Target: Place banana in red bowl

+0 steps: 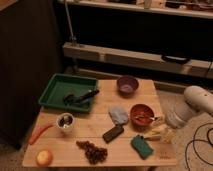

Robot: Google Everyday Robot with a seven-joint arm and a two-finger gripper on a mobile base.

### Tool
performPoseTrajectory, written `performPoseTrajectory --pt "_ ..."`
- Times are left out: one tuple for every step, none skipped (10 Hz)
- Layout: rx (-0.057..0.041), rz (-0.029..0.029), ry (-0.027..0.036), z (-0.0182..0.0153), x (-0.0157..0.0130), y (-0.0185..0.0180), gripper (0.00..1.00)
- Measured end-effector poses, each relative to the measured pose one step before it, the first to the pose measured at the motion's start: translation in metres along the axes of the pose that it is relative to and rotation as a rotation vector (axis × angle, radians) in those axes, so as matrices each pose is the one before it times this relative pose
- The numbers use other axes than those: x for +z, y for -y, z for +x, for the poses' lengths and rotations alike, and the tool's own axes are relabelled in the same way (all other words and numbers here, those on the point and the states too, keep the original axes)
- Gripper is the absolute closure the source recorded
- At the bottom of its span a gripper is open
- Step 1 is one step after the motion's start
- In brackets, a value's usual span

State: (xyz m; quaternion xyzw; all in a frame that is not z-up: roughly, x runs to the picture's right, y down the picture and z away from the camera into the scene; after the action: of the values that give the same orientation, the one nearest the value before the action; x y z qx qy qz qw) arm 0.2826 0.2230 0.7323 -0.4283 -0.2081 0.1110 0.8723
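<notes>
- Wooden worktop (120,156), right edge: the claw (160,123) hangs low just beside the small round reddish-orange bowl (133,113); whether it is spread or pinching, I cannot tell.
- At the claw, outside that bowl, is the pale yellow curved banana (154,134).
- Near it lies a green rectangular pad (141,146).

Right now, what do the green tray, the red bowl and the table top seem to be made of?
Green tray: probably plastic, going by its uniform matte colour and moulded rim. Red bowl: likely plastic, smooth with a dull sheen. Table: wood, pale brown with faint board lines. The pincer sits at the bowl's right edge, near the banana.
</notes>
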Motion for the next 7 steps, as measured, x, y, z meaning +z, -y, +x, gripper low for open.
performPoseTrajectory --pt "0.00888 -0.00662 -0.00592 0.00171 0.00234 0.00173 0.37" --pt "0.00431 -0.00510 -0.00571 0.00055 0.00218 0.00171 0.37" --pt "0.00493 -0.00767 -0.00768 0.00057 0.00357 0.00276 0.37" --pt "0.00429 -0.00412 -0.00432 0.00118 0.00220 0.00177 0.37" --pt "0.00517 -0.00431 -0.00369 0.00188 0.00243 0.00150 0.37" --pt "0.00572 -0.00451 -0.00358 0.00219 0.00290 0.00209 0.37" --pt "0.00235 -0.00416 -0.00391 0.00054 0.00250 0.00288 0.37"
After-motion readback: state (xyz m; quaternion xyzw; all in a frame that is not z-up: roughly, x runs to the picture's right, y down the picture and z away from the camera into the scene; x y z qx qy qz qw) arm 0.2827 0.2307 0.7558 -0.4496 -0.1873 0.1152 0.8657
